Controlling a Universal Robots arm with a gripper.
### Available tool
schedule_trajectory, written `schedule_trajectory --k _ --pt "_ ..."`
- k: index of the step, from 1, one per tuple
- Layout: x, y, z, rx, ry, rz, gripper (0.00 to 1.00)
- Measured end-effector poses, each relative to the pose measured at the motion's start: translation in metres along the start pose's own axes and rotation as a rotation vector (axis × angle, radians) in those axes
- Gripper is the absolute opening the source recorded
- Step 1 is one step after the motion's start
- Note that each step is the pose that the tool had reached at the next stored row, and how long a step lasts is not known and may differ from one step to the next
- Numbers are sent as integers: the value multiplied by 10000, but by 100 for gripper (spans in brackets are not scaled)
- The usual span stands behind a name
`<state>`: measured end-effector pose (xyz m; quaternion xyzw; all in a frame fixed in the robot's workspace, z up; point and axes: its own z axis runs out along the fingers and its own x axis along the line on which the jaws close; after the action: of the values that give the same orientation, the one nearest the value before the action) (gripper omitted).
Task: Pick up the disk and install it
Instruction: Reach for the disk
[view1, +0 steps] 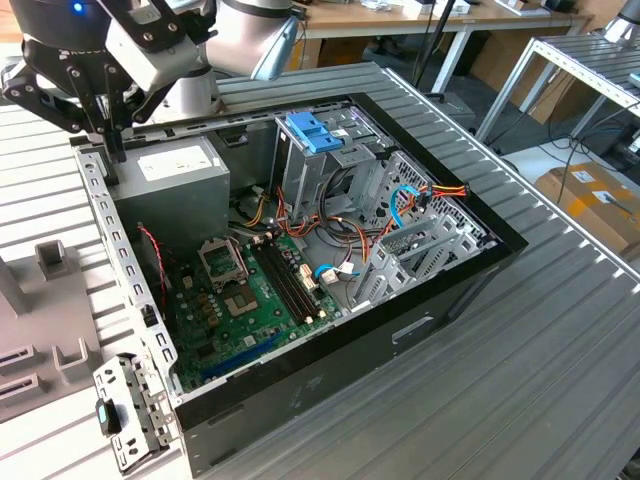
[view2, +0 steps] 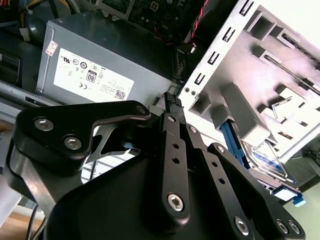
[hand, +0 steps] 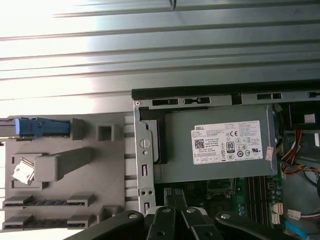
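Observation:
The disk (view2: 263, 159) stands on edge in a slot of the grey fixture (view2: 280, 75) beside the computer case; its silver face with a label and its blue side rail show in the second wrist view. In the first wrist view the disk (hand: 39, 127) appears edge-on, its blue rail uppermost. My gripper (view1: 110, 148) hangs over the case's corner by the power supply (view1: 175, 165), apart from the disk. Its fingers (view2: 172, 107) meet at the tips with nothing between them, and the gripper (hand: 174, 197) looks shut in both wrist views.
The open computer case (view1: 470, 265) lies on the slatted table (view1: 560, 330), with the motherboard (view1: 250, 290), cables and a light-blue plastic tray (view1: 315, 130) over the drive cage. The case's perforated metal rim (view1: 120, 250) separates the gripper from the fixture (view1: 45, 300).

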<state>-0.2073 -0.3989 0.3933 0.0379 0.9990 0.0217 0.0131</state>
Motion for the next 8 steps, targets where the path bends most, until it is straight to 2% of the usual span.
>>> schedule_trajectory --k 8 --pt "26 -2 -1 1 0 0 11"
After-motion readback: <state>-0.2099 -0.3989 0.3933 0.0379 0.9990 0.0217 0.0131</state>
